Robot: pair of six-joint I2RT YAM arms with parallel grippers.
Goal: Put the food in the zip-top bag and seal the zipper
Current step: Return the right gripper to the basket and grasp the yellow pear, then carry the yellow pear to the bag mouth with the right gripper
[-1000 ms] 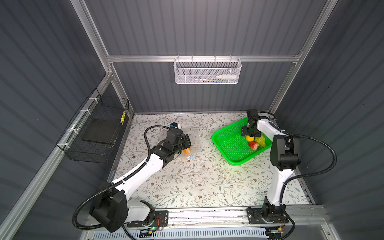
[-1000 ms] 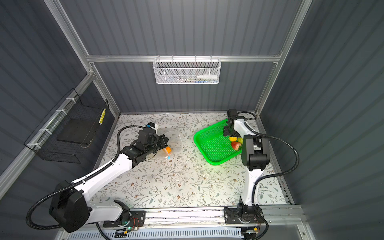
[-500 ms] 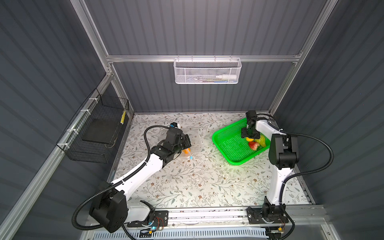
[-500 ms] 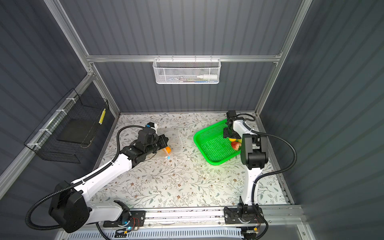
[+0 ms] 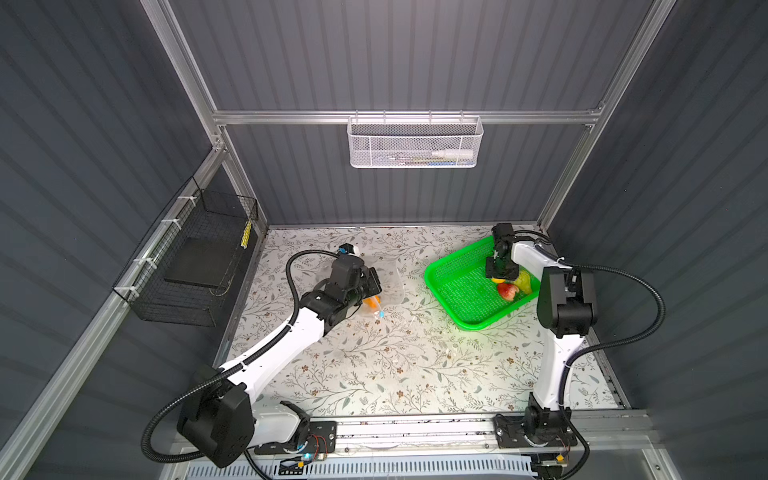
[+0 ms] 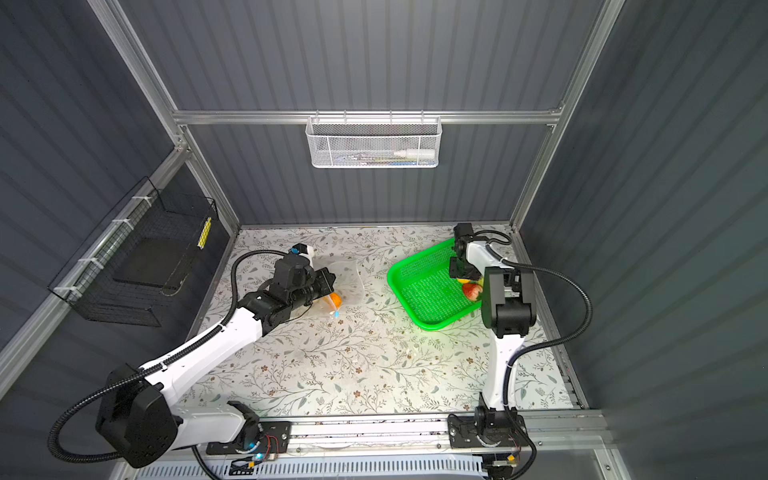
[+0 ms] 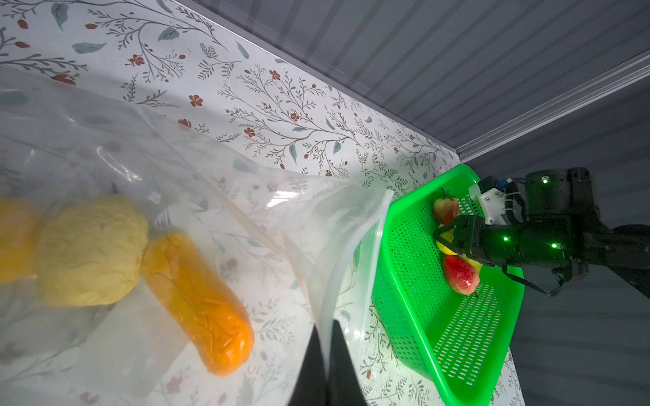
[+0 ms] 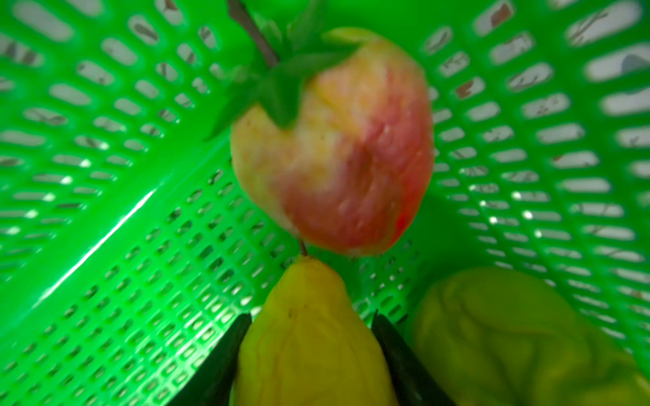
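The two arm bases sit at six o'clock on the front rail of the floral table. Farther in, at about ten o'clock from the table's middle, the left gripper has its jaws pressed fully together on one lip of the zip-top bag. In the left wrist view its fingers pinch the clear film at the bag's mouth, which gapes toward three o'clock. The bag lies on the table. The zipper runs along the open edge, and its blue slider is at the six o'clock end. Three pieces of the food lie inside: an orange oblong piece touches a yellow bumpy lump, and a second orange piece sits just past the lump.

At two o'clock stands the green basket. The right gripper reaches down into its far corner. In the right wrist view the jaws are about half apart, with one finger against each flank of the yellow pear. Just past the pear's stem lies a blurred pale-red strawberry. A yellow-green wrinkled piece lies beside the pear, and a redder strawberry shows in the left wrist view.

Farthest off, a black wire basket hangs at nine o'clock and a white mesh basket at twelve.
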